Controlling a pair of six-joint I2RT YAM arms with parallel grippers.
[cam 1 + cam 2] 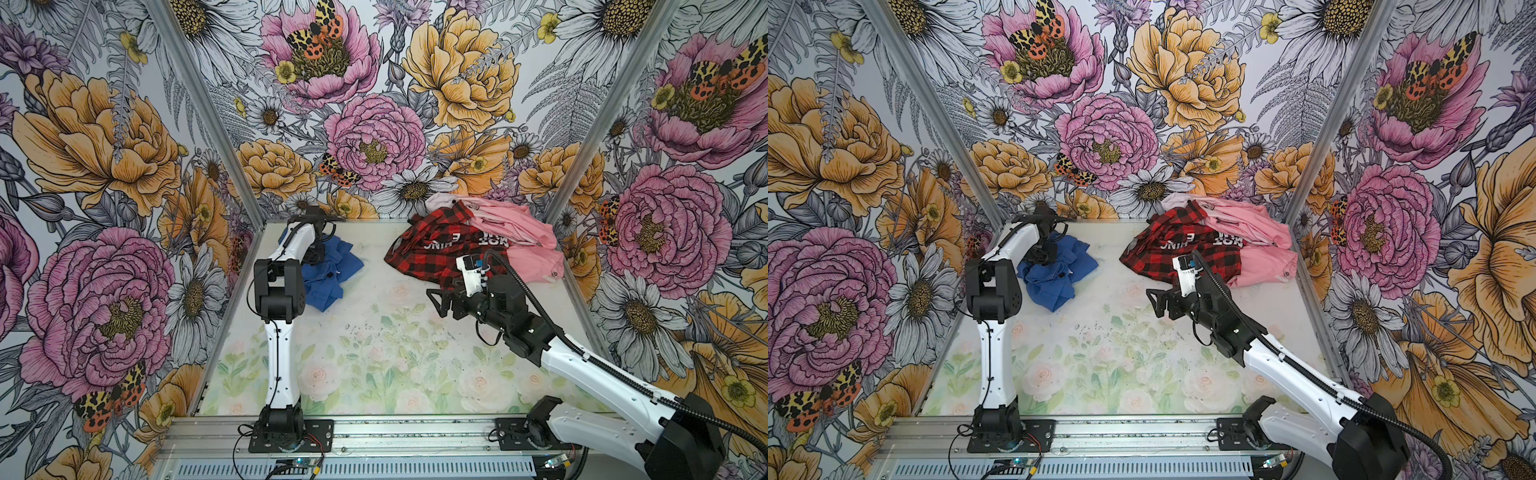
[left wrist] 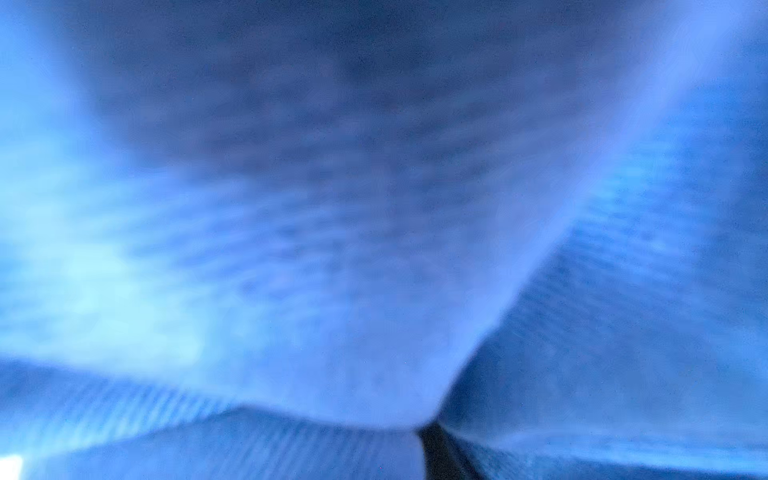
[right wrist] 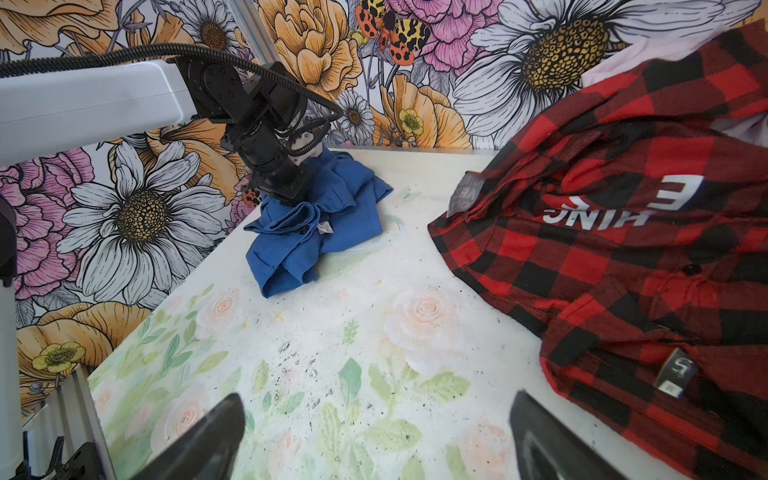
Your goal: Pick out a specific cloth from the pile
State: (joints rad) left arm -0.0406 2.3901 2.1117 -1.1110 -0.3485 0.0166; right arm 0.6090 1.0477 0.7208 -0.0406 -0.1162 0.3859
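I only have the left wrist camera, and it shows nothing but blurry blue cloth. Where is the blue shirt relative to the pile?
Observer: In both top views the blue shirt lies crumpled near the table's back left corner. It is apart from the pile, with bare table between them.
Operator: Am I gripping it?
Observer: The left gripper is sunk into the shirt's top folds and closed on cloth. The shirt rests on the table, not lifted.
Operator: Where's the other arm?
Observer: The right gripper hangs open and empty above bare table, near the plaid shirt's edge.
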